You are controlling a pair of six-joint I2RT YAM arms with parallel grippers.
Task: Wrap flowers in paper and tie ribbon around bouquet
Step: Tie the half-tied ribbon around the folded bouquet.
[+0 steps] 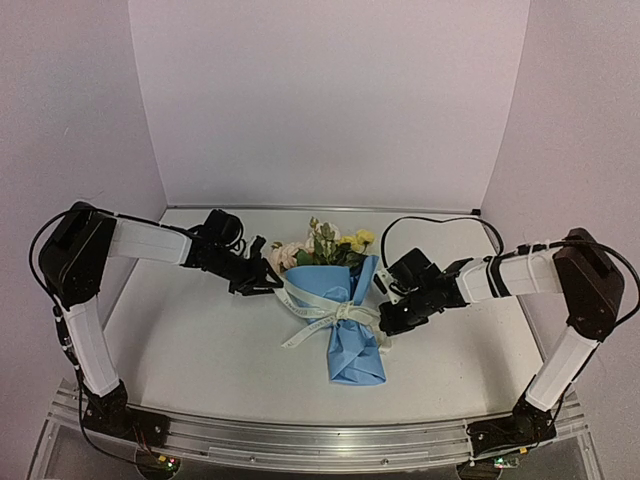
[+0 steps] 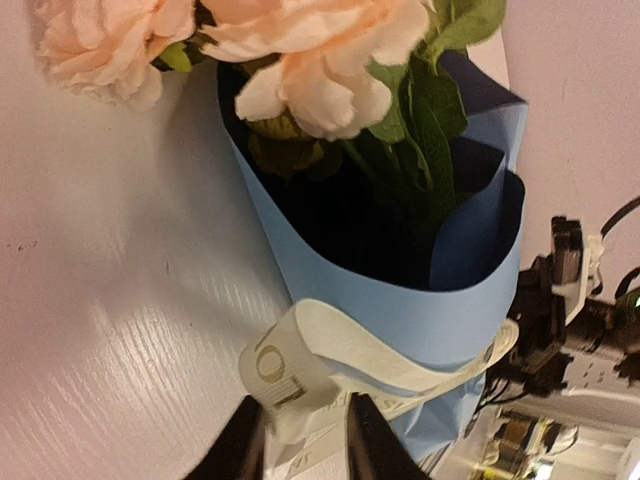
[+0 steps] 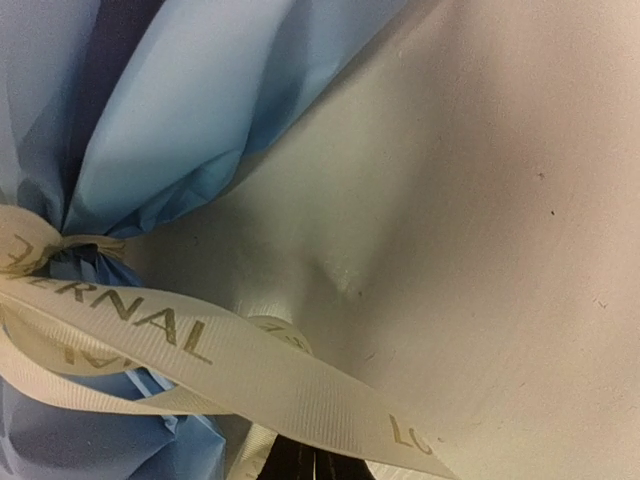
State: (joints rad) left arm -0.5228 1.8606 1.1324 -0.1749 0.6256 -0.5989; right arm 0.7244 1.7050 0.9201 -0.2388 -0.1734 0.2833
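The bouquet lies in the middle of the table. Its pink, cream and yellow flowers [image 1: 325,243] point away from me, and the light-blue paper [image 1: 352,352] forms a cone around the stems. The off-white lettered ribbon [image 1: 335,310] is knotted round the cone's waist, with a tail trailing left. My left gripper [image 1: 268,282] is at the cone's upper left. In its wrist view the left gripper [image 2: 305,440] is open, with a loose ribbon [image 2: 290,372] loop between the fingers. My right gripper [image 1: 388,318] is beside the knot, shut. A ribbon [image 3: 250,370] band hides its tips, so a pinch cannot be confirmed.
A white table [image 1: 200,340] with white walls on three sides. An aluminium rail [image 1: 300,440] runs along the near edge between the arm bases. The right arm [image 2: 580,320] shows past the cone in the left wrist view. A crumpled paper [image 3: 200,110] fold fills the right wrist view's upper left.
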